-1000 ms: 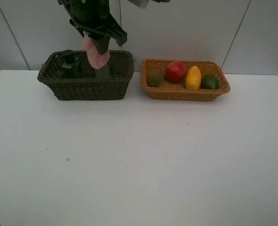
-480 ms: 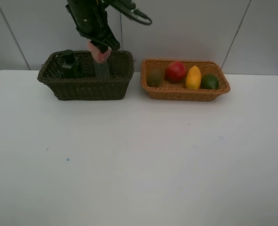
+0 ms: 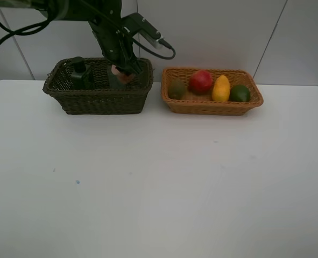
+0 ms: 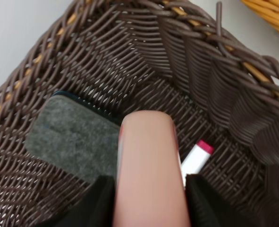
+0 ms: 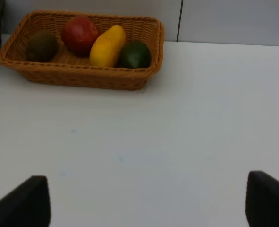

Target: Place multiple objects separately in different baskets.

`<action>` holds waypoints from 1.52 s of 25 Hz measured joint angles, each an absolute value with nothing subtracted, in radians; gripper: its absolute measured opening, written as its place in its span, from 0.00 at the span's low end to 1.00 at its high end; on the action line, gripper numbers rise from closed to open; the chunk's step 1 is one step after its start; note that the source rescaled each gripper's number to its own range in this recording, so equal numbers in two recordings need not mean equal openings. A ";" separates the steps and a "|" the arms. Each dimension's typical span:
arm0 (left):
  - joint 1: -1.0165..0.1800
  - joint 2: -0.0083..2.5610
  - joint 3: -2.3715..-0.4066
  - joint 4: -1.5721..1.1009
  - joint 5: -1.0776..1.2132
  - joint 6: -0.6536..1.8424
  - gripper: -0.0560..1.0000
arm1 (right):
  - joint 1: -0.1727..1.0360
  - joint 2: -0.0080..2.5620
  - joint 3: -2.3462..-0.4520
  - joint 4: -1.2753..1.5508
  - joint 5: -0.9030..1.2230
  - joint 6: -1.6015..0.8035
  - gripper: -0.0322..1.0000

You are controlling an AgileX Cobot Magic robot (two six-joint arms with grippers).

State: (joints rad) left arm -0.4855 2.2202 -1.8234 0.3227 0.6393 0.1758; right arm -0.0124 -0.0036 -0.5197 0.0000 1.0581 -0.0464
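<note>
1. Your left claw (image 4: 146, 198) has come down: a second ago it hung above the dark olive-brown basket (image 3: 99, 99) with the small pink bottle (image 4: 148, 165) in plain sight over the rim; now it is down inside the basket, toward its right end.
2. That claw is clamped on the small pink bottle, a dark jaw showing on each side of it in the left wrist view. The bottle has not been let go.
3. Beneath the bottle you can see the black eraser block (image 4: 73, 135) lying on the basket floor and the white marker with red ends (image 4: 196, 153) just beside it. Whether the bottle touches either is not clear.
4. The dark green pump bottle (image 3: 79, 72) stands at the left end of the same basket.
5. The orange-tan basket (image 3: 212, 106) holds the brown kiwi (image 3: 176, 88), red pomegranate (image 3: 200, 81), yellow mango (image 3: 221, 88) and green lime (image 3: 240, 93), unchanged.
6. Your right claw (image 5: 146, 201) stands wide apart over the bare white table (image 3: 159, 188), holding nothing.
7. Judging from this, the pink bottle looks to be the last item; releasing it should finish the sorting.
</note>
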 joint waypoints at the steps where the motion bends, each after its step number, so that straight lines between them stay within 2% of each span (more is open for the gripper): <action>1: -0.485 2.223 -1.823 0.323 0.638 0.176 0.33 | -0.012 -0.004 -0.520 0.000 1.058 -0.046 1.00; 17: -0.454 2.225 -1.823 0.328 0.618 0.178 0.33 | -0.012 -0.004 -0.520 0.000 1.058 -0.046 1.00; 18: -0.454 2.225 -1.823 0.328 0.617 0.186 0.37 | -0.012 -0.004 -0.520 0.000 1.058 -0.046 1.00; 19: -0.454 2.225 -1.823 0.328 0.610 0.195 0.48 | -0.012 -0.004 -0.520 0.000 1.058 -0.046 1.00; 22: -0.454 2.225 -1.823 0.329 0.592 0.209 0.85 | -0.012 -0.004 -0.520 0.000 1.058 -0.046 1.00; 24: -0.454 2.225 -1.823 0.329 0.592 0.211 0.95 | -0.012 -0.004 -0.520 0.000 1.058 -0.046 1.00; 28: -0.454 2.225 -1.823 0.328 0.591 0.218 1.00 | -0.012 -0.004 -0.520 0.000 1.058 -0.046 1.00; 38: -0.454 2.225 -1.823 0.327 0.591 0.222 1.00 | -0.012 -0.004 -0.520 0.000 1.058 -0.046 1.00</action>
State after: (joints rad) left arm -0.4536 2.2246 -1.8234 0.3272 0.5913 0.2219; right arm -0.0124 -0.0036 -0.5197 0.0000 1.0581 -0.0464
